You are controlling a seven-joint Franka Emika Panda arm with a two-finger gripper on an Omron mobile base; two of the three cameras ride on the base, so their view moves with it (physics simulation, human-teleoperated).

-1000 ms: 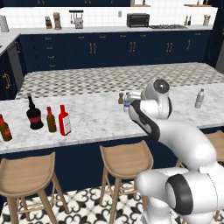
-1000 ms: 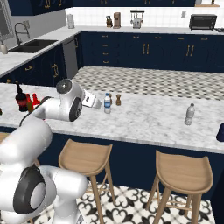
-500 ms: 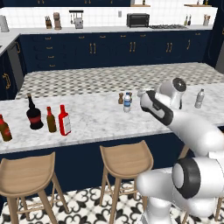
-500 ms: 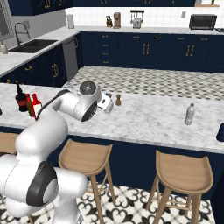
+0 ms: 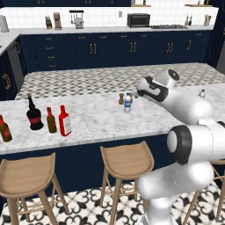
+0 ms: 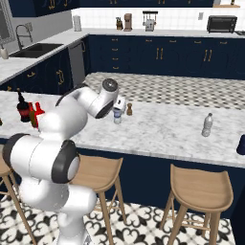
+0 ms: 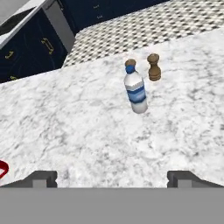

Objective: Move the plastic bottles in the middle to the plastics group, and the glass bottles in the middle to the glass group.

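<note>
A small clear water bottle (image 7: 135,89) with a blue label band stands upright mid-counter, also seen in the left base view (image 5: 128,102) and the right base view (image 6: 117,116). My gripper (image 7: 112,179) is open, its fingertips (image 7: 41,178) wide apart with nothing between them, and it hovers short of the bottle (image 5: 140,93) (image 6: 119,104). At the left of the counter stand a flat red bottle (image 5: 65,121), a slim brown bottle (image 5: 51,121), a black round-bellied bottle (image 5: 33,114) and a stouter brown bottle (image 5: 4,128). A plain clear bottle (image 6: 207,125) stands far right.
Two small brown shakers (image 7: 153,67) (image 7: 130,62) stand just behind the water bottle. The marble counter (image 7: 78,122) is bare between the bottle and my fingers. Wooden stools (image 5: 125,160) line the counter's near side. A dark blue object (image 6: 241,143) sits at the counter's right end.
The arm has swung to the right and the hand has turned to face the water bottle. The bottle and shakers have not moved. The gripper has stayed open.
</note>
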